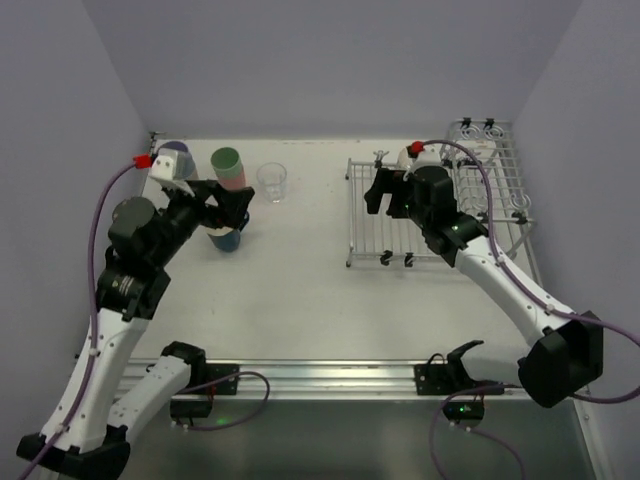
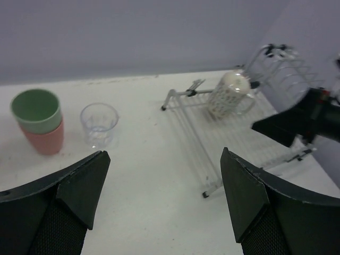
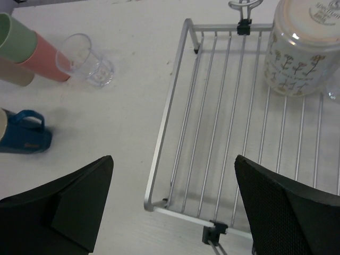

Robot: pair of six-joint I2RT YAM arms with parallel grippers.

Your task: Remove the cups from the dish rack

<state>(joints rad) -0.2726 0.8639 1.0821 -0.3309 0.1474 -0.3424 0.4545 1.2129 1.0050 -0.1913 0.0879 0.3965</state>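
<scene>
Both pairs of jaws stand wide apart with nothing between them. The left gripper point(image 2: 162, 178) hangs released over bare white table point(image 1: 300, 290) on the left side. In the overhead view the dark-blue mug point(image 1: 227, 240) sits just beside its fingers on the near side, partly covered by them. Farther back stand a green tumbler point(image 2: 36, 109) nested in a salmon-pink tumbler point(image 2: 45, 142), with a clear glass point(image 2: 99, 124) upright just to their right, apart from them. A lavender tumbler point(image 1: 178, 150) shows in the back-left corner, half hidden behind the left wrist. The right wrist view catches a beige tumbler point(image 3: 14, 77) at its left edge, next to the salmon-pink one. The right gripper point(image 3: 173, 175) is likewise released, and hovers above the dish rack point(image 3: 212, 138) near its left rail and front corner, touching no wire that can be seen. The rack lies flat on the right half of the table, well apart from the cups on the left. One cup is in view on it: a white speckled mug point(image 3: 300, 50), bottom up on the wires near the rack's back edge, with the right arm partly covering it in the overhead view. The taller wire basket section point(image 1: 487, 135) rises at the rack's far right end. Whether anything sits inside it cannot be told.
</scene>
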